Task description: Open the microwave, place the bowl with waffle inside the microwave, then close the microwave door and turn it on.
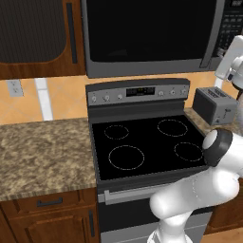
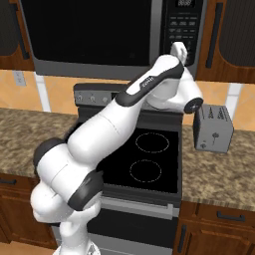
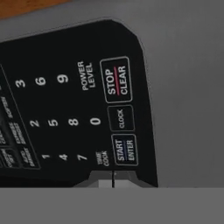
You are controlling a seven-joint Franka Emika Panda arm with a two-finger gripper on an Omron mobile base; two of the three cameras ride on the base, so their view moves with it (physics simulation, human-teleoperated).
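The microwave is cut off by the top edge in both base views, and its dark door glass hides whatever is inside. In the left base view the arm's wrist runs off the right edge. In the hand view the keypad runs off the left edge, its leftmost labels too blurred to read.

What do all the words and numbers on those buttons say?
On the microwave keypad:
"STOP CLEAR"
"CLOCK"
"START ENTER"
"POWER LEVEL"
"TIME COOK"
Digits "0" to "9", no "1" missing
Left-edge buttons: too blurred.
Stove display: too small.
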